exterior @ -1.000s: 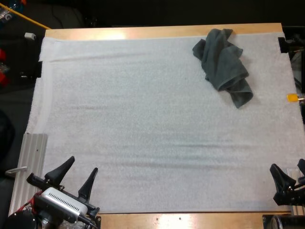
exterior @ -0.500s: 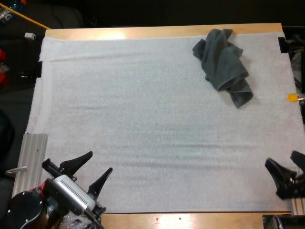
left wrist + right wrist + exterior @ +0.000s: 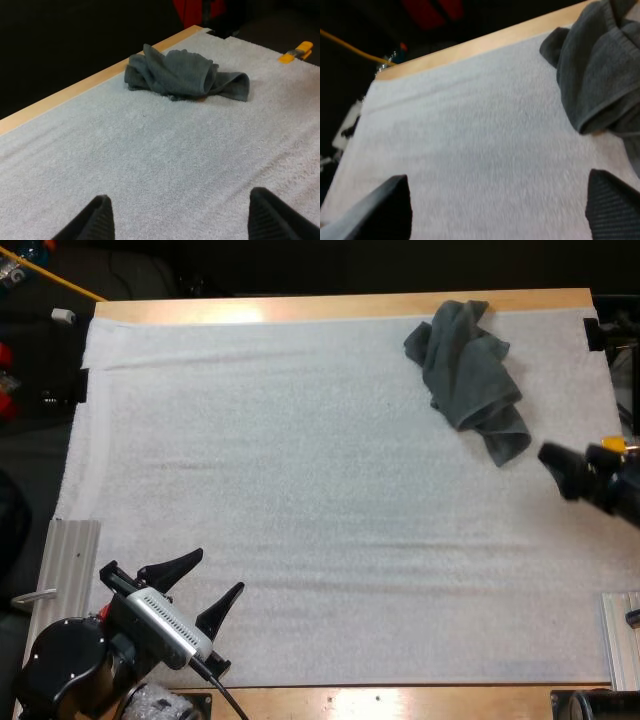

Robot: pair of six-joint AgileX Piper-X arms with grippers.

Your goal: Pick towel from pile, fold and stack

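One dark grey-green towel (image 3: 468, 375) lies crumpled at the far right of the white mat (image 3: 300, 470). My right gripper (image 3: 578, 468) hovers at the mat's right edge, just near-right of the towel's lower tip, open with nothing between its fingers. In the right wrist view the towel (image 3: 600, 75) lies just ahead of the spread fingertips (image 3: 390, 205). My left gripper (image 3: 207, 580) stands open over the mat's near left corner, far from the towel. From the left wrist view the towel (image 3: 182, 75) sits well ahead, by the table's far edge.
A ribbed metal rail (image 3: 60, 590) lies off the mat's near left side, and another (image 3: 620, 640) at the near right. The wooden table edge (image 3: 300, 308) runs behind the towel. The wide middle of the mat is bare.
My right gripper has travelled from the near right corner up along the right edge to beside the towel. My left gripper swung slightly right and stayed open. The towel has not moved.
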